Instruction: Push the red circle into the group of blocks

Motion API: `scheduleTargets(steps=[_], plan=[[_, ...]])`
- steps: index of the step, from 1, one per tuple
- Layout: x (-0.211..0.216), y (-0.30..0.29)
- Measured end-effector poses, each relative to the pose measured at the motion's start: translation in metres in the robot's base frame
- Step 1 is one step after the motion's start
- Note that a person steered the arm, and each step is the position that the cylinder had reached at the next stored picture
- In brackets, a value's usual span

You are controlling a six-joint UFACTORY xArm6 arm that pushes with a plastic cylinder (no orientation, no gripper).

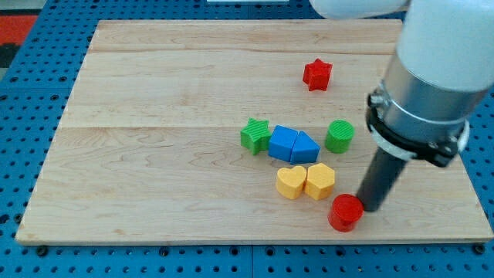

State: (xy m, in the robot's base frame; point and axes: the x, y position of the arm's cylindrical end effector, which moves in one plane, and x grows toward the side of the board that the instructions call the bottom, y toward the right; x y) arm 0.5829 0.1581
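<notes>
Worktop [154,93]: pale wood planks.
Green: one star [254,135], one ribbed cylinder [339,136].
Blue: two blocks [293,144], touching.
Yellow: one heart, one hexagon [306,181], touching.
Red: one star [316,74], far; one circle [345,212], near right.
My tip [370,207]: dark rod against circle's right side.
Pincer: none fitted.

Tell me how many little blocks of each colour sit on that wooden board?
Red: 2, the red star block and red circle block
Green: 2, the green star block and green cylinder block
Blue: 2
Yellow: 2, a heart and a hexagon
Total: 8
</notes>
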Motion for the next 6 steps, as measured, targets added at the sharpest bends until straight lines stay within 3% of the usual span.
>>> scheduleTargets(steps=[1,2,3,5,6], plan=[[0.019,0.059],[0.034,-0.018],[0.018,-0.057],[-0.032,-0.062],[-0.023,-0.073]])
